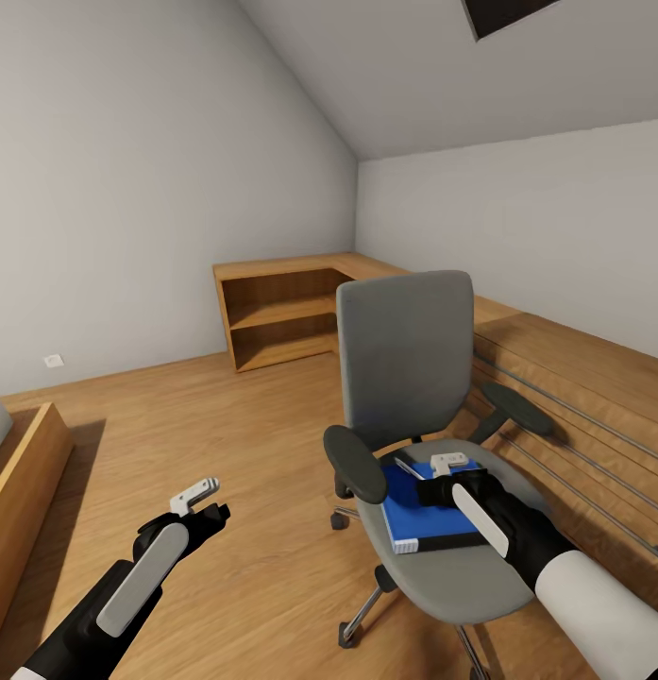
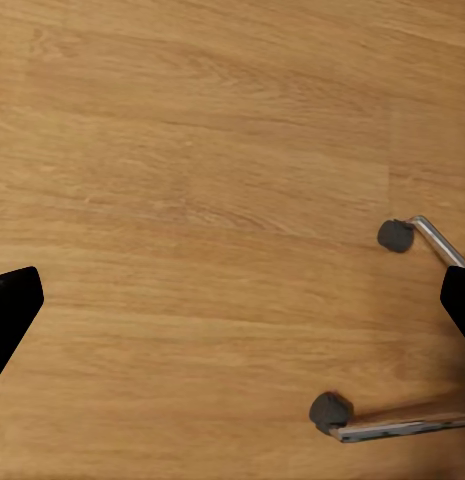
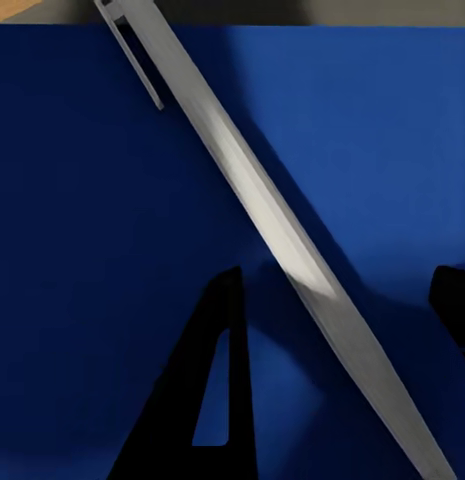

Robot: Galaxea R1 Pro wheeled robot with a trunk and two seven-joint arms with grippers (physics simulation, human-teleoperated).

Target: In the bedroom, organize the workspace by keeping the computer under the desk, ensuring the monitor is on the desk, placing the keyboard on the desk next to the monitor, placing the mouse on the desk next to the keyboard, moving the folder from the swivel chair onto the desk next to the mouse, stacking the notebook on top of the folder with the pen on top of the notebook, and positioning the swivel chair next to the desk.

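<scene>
Pen (image 3: 282, 240) work is what I am facing: a thin whitish stick lying diagonally across the blue folder (image 1: 428, 518), which is resting flat on the seat of the swivel chair (image 1: 404, 368). I am judging the pen light, stiff and smooth, likely to roll or skid on the folder's slick cover, so I would be pinching it across its middle, squarely, rather than near the clip end. My right gripper (image 1: 440, 484) is hanging just over it with the jaws parted, one dark finger (image 3: 207, 400) on each side of the shaft; I am holding nothing, and whether a pad is already brushing the folder I cannot tell. My left gripper (image 1: 201, 501) is hovering wide open and empty above the wooden floor (image 2: 192, 150), near the chair's casters (image 2: 330, 411).
</scene>
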